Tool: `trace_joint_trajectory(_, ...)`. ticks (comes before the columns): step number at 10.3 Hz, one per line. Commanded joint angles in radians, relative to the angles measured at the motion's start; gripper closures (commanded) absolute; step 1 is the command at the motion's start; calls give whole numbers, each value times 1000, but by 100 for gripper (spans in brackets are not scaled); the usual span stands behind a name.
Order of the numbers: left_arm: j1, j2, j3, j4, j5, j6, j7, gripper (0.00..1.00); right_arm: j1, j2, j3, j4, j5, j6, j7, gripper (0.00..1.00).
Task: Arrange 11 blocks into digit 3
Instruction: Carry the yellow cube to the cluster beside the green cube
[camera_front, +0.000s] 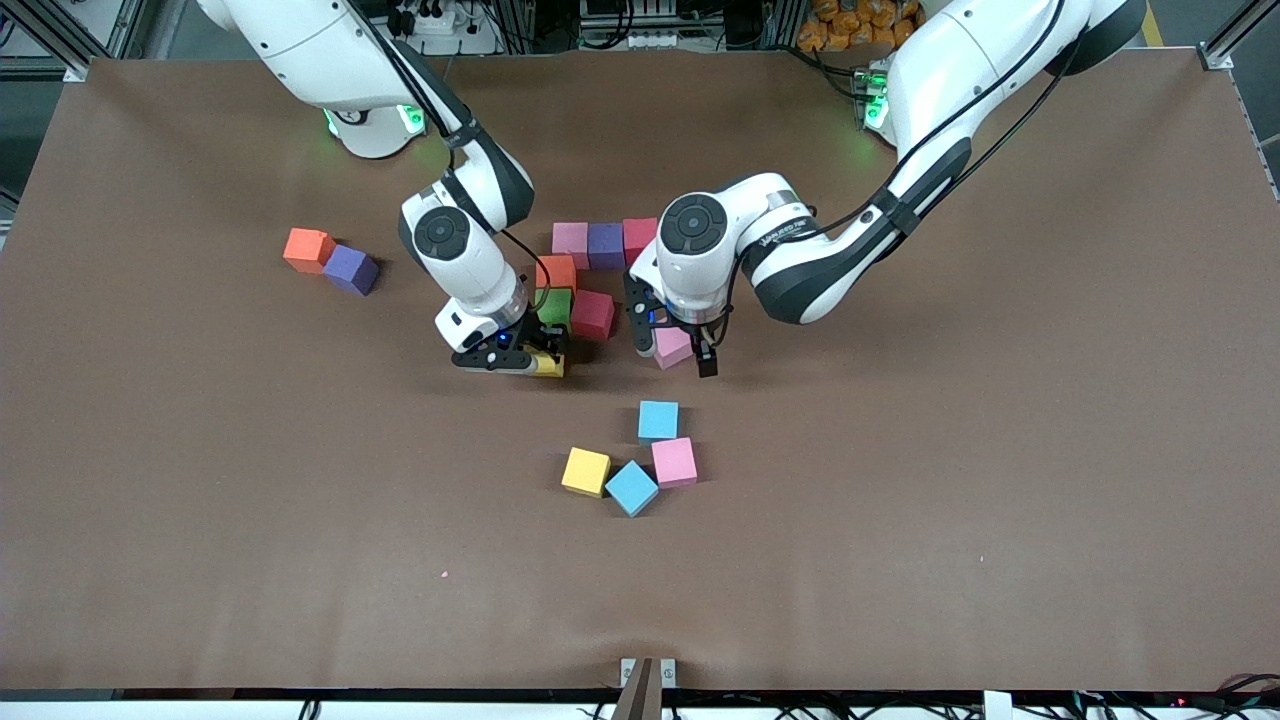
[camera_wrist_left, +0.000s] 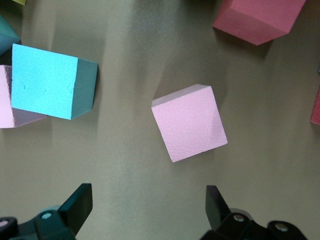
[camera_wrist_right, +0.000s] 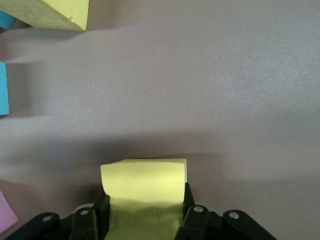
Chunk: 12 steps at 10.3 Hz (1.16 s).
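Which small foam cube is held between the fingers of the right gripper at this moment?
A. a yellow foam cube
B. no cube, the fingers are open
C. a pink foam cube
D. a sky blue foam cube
A: in the right wrist view the right gripper is shut on a small yellow foam cube, while the pale pink foam cube lies free on the table under the open left gripper.

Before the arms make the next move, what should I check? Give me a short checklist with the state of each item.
1. Right gripper shut on the yellow block: ok.
2. Left gripper open: ok.
3. Light pink block lies between the left fingers' line, apart from them: ok.
4. Sky blue block clear of the pink one: ok.
5. Digit 3 complete: not ok.
6. Held block off the table: cannot tell.
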Motion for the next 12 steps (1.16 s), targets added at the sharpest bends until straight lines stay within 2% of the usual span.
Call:
trace_joint_trajectory(1,-1,-13,6,-4,20,8,16,0,13,-34,4,-55,-14,47,27,100)
trace_joint_trajectory(5,4,-13,6,-1,18,9,15,0,47,-26,2,-70,-37,85,24,100)
trace_joint_trajectory(9,5,-13,6,-1,18,9,15,0,56,-32,-28,-70,-213,84,24,100)
trace_joint_trajectory(12,4,-13,6,-3,18,8,15,0,54,-34,-44,-71,-238,84,30,100)
